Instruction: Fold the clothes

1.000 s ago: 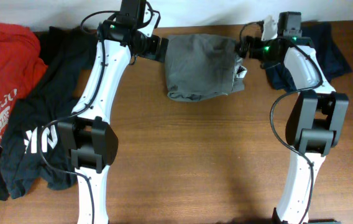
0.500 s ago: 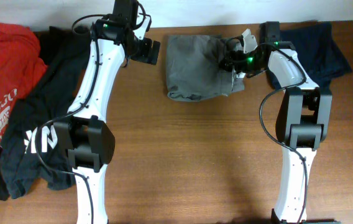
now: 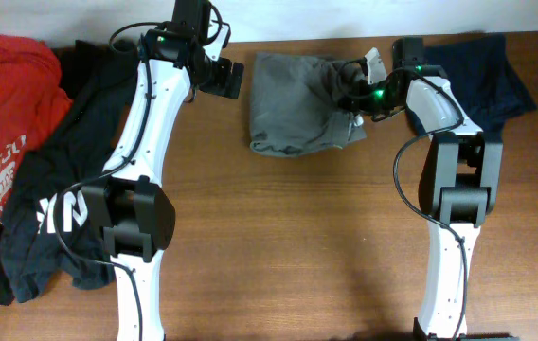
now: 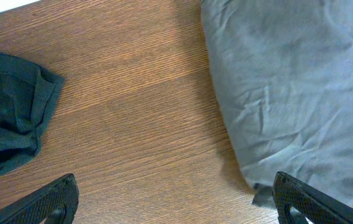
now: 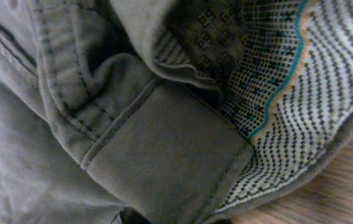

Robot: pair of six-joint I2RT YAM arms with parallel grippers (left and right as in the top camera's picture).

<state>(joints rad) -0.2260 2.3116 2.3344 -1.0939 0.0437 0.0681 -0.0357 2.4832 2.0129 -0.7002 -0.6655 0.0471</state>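
Left pincer (image 4: 176,205): released. Fingers are spread wide, one tip in each bottom corner of the left wrist view, with bare table (image 3: 288,246) between them. It hangs just beside the left edge of the shorts (image 3: 297,104) and touches no cloth. A corner of dark cloth (image 4: 9,130) lies at the left of that view, apart from the shorts.

Right pincer (image 3: 356,87): at the right edge of the shorts, in among the bunched waistband. The right wrist view is filled with grey-khaki cloth at very close range, showing a stitched seam, a belt loop, and pale dotted lining with a teal line, turned outward. Its fingers are buried or out of frame, so I cannot tell whether it is clenched on the cloth or loose. In the overhead view, the pale piece standing up there is its own white bracket.

Shorts: far middle of the table, between the two arms, in a roughly square heap, rumpled along the near edge.

Other clothes:
- Black tee (image 3: 61,161), white print, sprawled down the left side of the table, partly under the left arm.
- Red tee (image 3: 18,95) at far left, touching the black tee.
- Navy garment (image 3: 501,71) at the far right, with the right arm crossing its left part.
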